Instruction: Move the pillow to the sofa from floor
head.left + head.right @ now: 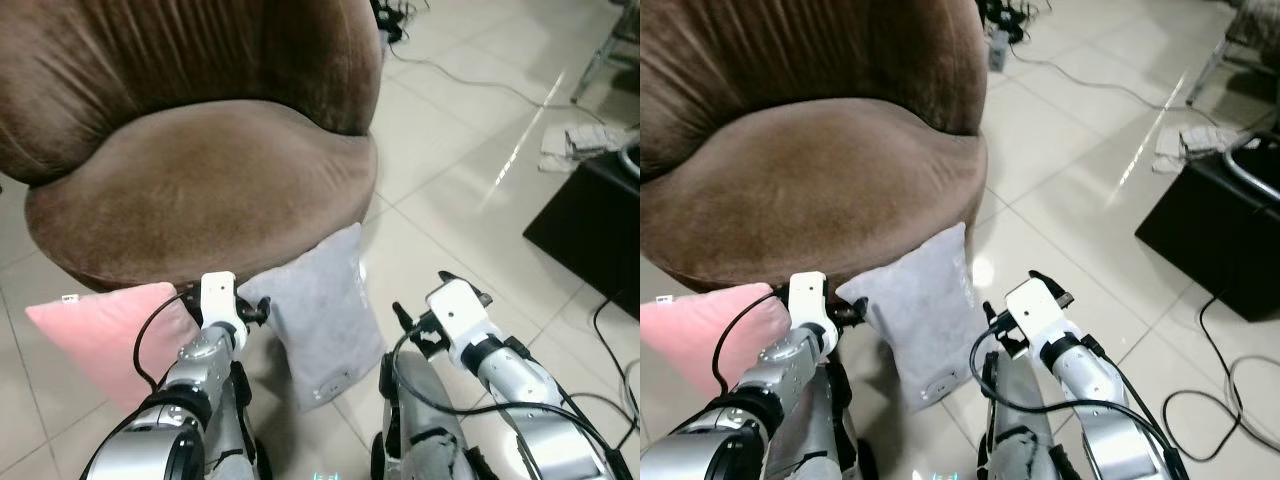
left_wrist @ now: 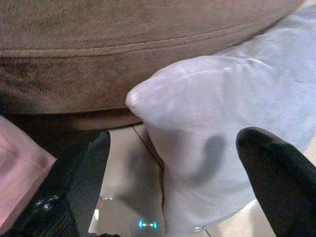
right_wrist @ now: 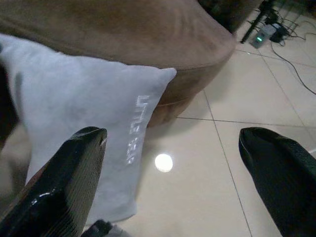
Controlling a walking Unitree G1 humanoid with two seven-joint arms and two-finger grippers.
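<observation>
A grey pillow (image 1: 320,310) stands on the tiled floor, leaning against the front of the brown sofa (image 1: 200,180). My left gripper (image 1: 258,312) hangs at the pillow's upper left corner. In the left wrist view it (image 2: 173,138) is open, with that corner (image 2: 148,94) between its fingers and not clamped. My right gripper (image 1: 420,298) is open too, and hovers over bare tile just right of the pillow. In the right wrist view the grey pillow (image 3: 84,113) shows white lettering. A pink pillow (image 1: 105,335) leans against the sofa further left.
A black box (image 1: 590,215) stands on the floor at the right, with a cable (image 1: 615,330) trailing beside it. Crumpled cloth (image 1: 575,140) and another cable (image 1: 470,75) lie on the tiles beyond. A power strip (image 3: 264,33) sits behind the sofa.
</observation>
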